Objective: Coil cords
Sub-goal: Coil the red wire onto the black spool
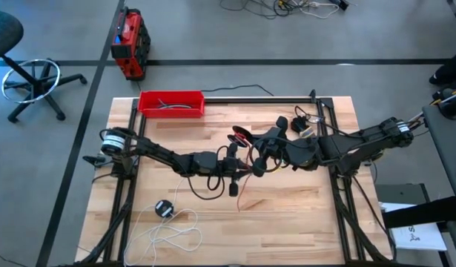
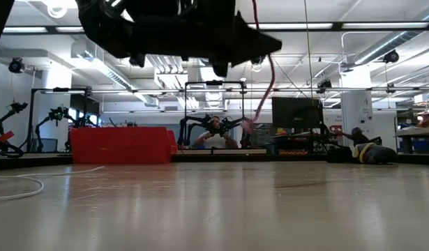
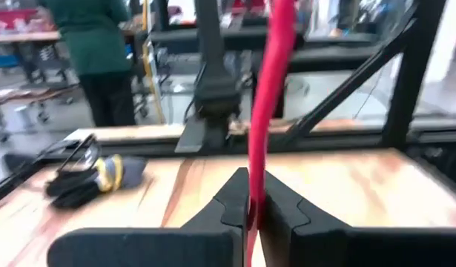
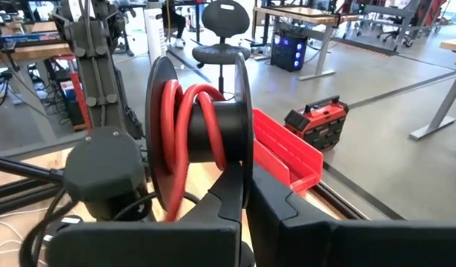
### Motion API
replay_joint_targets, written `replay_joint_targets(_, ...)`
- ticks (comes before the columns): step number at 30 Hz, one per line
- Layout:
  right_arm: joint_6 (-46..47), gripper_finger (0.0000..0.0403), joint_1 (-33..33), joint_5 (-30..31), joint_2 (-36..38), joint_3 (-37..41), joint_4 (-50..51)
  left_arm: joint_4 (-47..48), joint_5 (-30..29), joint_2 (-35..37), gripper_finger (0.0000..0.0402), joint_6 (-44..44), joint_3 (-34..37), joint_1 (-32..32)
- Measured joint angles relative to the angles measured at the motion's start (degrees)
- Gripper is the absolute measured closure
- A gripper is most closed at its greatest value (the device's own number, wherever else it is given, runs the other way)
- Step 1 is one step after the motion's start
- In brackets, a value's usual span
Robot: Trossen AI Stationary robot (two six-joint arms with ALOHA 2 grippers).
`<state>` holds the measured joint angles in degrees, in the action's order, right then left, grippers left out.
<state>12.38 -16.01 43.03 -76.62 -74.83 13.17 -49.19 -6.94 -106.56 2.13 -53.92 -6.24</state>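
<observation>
- Left claw [image 3: 250, 215], centre of the high frame: clenched on the red cord [image 3: 271, 111].
- Right claw [image 4: 246, 200], just right of centre: clenched on the black spool [image 4: 202, 119] with red cord wound on it.
- White cord [image 1: 172, 230]: lies loose on the counter [image 1: 302, 215], lower left.

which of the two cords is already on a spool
The thin red cord, wound round the black spool held by the right pincer; the thin white cord lies loose on the table.

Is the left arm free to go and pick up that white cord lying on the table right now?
Probably not yet: the left gripper is shut on the red cord, which it would have to drop first. The white cord itself lies uncovered nearby.
</observation>
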Motion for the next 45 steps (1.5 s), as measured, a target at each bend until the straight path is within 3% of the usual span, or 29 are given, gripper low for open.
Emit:
replay_joint_targets(11, 0.0, 0.0403, 0.0, 0.0, 0.0, 0.0, -0.2, -2.1, -1.9, 0.1, 0.0278, 0.2, 3.1, 0.0)
replay_joint_targets(15, 0.0, 0.0403, 0.0, 0.0, 0.0, 0.0, -0.2, -2.1, -2.0, 0.1, 0.0263, -0.7, 3.3, 0.1)
replay_joint_targets(29, 0.0, 0.0403, 0.0, 0.0, 0.0, 0.0, -0.2, -2.0, 0.4, 0.1, 0.0369, -1.4, 3.5, 0.1)
replay_joint_targets(34, 0.0, 0.0403, -0.1, 0.0, 0.0, 0.0, 0.0, 1.4, -2.2, 0.2, 0.0395, -1.6, 3.6, 0.5)
replay_joint_targets(39, -1.0, 0.0403, -1.3, 0.0, 0.6, 0.1, 2.2, 9.4, -9.1, 4.5, 0.0396, -1.0, 5.5, 2.1)
replay_joint_targets(45, 1.6, 0.0403, -3.2, 0.1, 1.3, 0.1, 11.0, 24.2, -24.2, 18.5, 0.0398, 1.9, 10.4, 4.5)
